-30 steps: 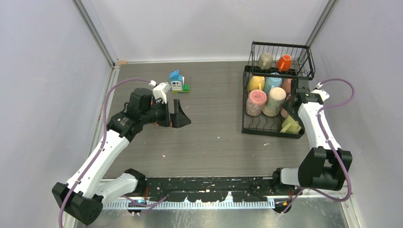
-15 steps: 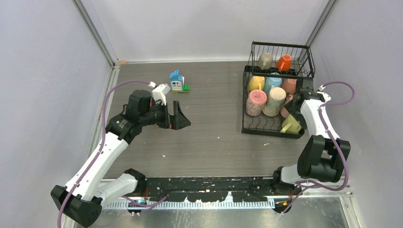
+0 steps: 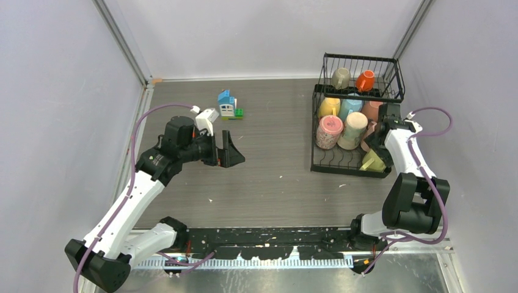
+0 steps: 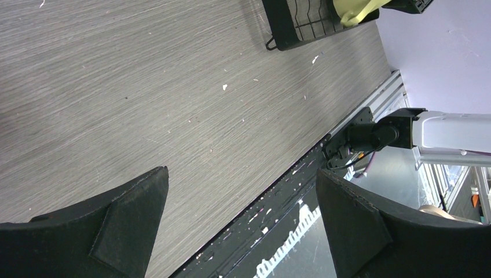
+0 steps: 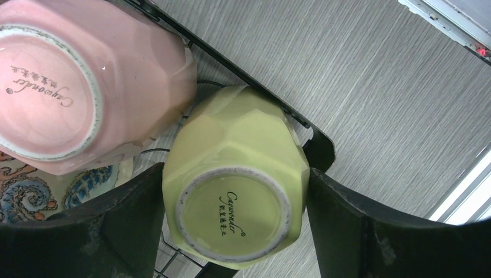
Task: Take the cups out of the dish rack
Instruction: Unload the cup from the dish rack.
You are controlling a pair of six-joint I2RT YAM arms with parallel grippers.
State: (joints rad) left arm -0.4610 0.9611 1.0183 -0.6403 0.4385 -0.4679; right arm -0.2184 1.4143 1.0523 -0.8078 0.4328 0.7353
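The black wire dish rack [image 3: 342, 171] stands in the far right corner of the grey wood-grain worktop [image 3: 275, 177], with a basket-like upper shelf at its back and a lower tier in front. On the upper shelf lie a grey-beige mug [image 3: 340, 77] and an orange mug [image 3: 365, 80]. On the lower tier, along the back, sit a yellow mug [image 3: 329, 107], a light blue mug [image 3: 350, 107] and a salmon mug [image 3: 370, 110]. In front of them lie a speckled pink mug with a dark red rim [image 3: 329, 132] and a cream mug [image 3: 353, 129]. A yellow-green mug [image 5: 237, 133] rests at the rack's near right corner. The right wrist view shows this one is faceted, its unglazed foot ring and printed maker's mark facing the camera, beside a pink faceted mug [image 5: 87, 81] with the same mark. The right claw [image 5: 234, 171] straddles the yellow-green mug, one finger close against each side. Whether they press on it I cannot tell. The left claw [image 4: 241, 174] hangs above the left half of the worktop, its fingers wide apart with nothing between them. A small toy block house [image 3: 228, 104] sits near the worktop's far edge.
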